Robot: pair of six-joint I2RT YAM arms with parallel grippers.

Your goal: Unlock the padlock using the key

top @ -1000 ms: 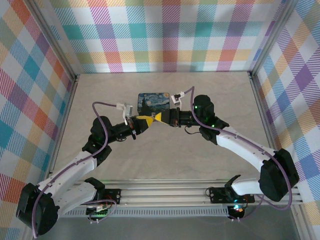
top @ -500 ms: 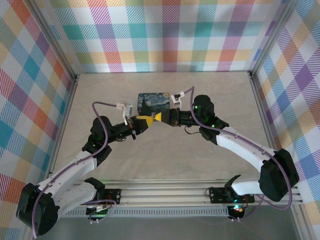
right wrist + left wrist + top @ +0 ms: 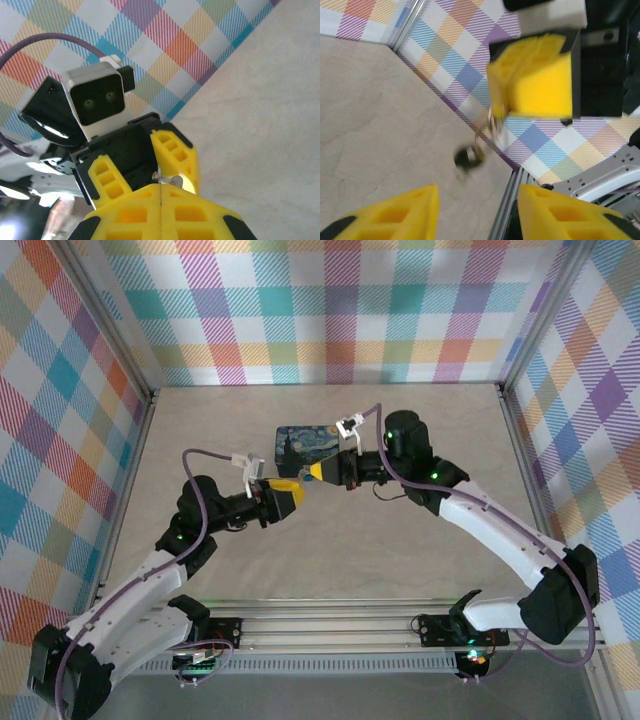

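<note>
Left gripper (image 3: pixel 287 492) released: I saw its yellow fingers (image 3: pixel 395 212) spread, nothing between. Right gripper (image 3: pixel 314 473) clenched, fingers flush, pinching key (image 3: pixel 492 119) at tip. Part of key dangled below tip, small, dark, blurred, above table (image 3: pixel 375 125). Grippers faced each other, tips apart, just beside blue starry-sky box (image 3: pixel 303 442).
</note>
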